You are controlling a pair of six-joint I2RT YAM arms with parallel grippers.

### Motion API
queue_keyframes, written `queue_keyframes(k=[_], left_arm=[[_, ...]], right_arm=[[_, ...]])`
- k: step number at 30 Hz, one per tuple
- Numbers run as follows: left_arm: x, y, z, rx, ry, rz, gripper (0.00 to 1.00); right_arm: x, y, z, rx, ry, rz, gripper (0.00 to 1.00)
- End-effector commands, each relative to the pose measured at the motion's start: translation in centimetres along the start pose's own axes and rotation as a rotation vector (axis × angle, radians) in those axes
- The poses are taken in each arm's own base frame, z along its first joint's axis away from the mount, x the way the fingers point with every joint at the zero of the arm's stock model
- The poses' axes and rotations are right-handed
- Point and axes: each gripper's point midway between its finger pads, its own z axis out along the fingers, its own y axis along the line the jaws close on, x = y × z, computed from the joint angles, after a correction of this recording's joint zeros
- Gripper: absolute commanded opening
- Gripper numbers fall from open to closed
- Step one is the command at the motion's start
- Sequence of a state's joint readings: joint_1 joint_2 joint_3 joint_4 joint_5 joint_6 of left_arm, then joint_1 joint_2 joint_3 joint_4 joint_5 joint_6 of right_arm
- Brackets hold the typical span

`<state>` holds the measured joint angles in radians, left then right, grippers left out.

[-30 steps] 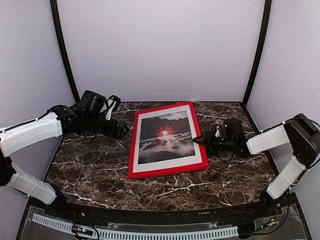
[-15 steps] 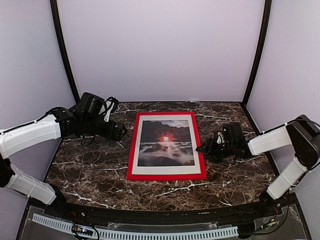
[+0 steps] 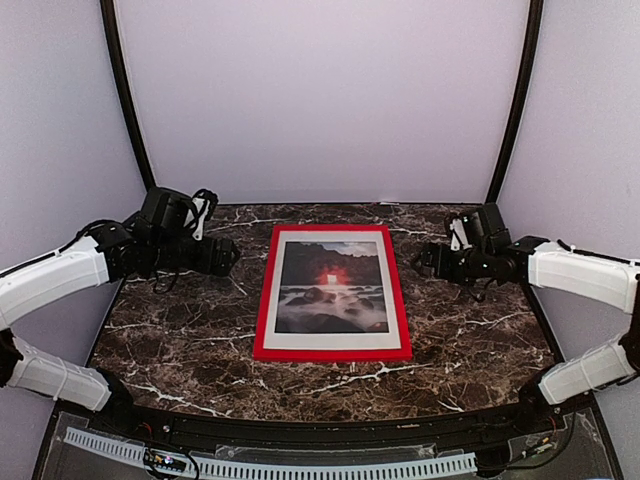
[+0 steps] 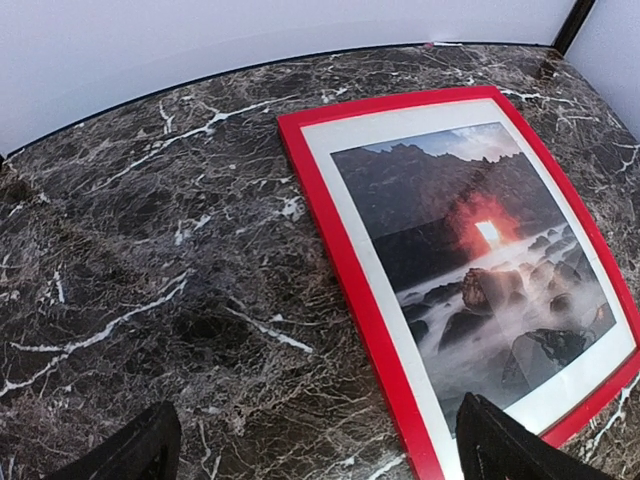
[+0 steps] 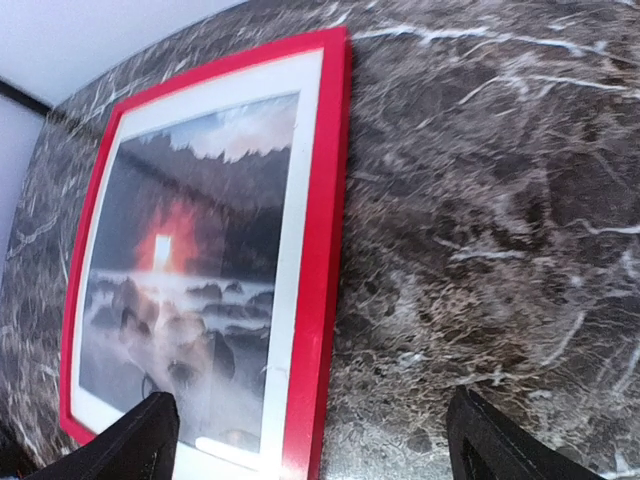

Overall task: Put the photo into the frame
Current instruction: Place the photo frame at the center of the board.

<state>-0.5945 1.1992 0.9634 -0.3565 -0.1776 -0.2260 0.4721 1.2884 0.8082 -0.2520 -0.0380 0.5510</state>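
The red frame lies flat in the middle of the marble table with the photo inside it, white border showing all round. My left gripper hovers open to the left of the frame, apart from it. In the left wrist view the frame and photo lie ahead, and the gripper holds nothing. My right gripper is open to the right of the frame, off its edge. The right wrist view shows the frame and photo below the empty gripper.
The dark marble table is bounded by pale walls at the back and sides. Two black posts stand at the back corners. A slotted white strip runs along the near edge.
The frame, tilted and askew a second ago with the right gripper at its right edge, now lies flat and square. The right gripper has opened and drawn back to the right; the left arm retreated slightly.
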Motion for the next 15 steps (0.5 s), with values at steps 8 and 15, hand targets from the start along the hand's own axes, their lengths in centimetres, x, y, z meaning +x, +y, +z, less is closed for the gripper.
queue_keyframes(k=[8, 15], left_arm=[[-0.5, 5.3, -2.2, -0.087, -0.15, -0.188, 0.99], [-1.0, 6.4, -4.0, -0.072, -0.229, -0.219, 0.99]], right_arm=[[-5.7, -1.9, -6.6, 0.23, -0.181, -0.246, 0.99], [-6.9, -1.1, -8.8, 0.178, -0.309, -0.246, 0.99]])
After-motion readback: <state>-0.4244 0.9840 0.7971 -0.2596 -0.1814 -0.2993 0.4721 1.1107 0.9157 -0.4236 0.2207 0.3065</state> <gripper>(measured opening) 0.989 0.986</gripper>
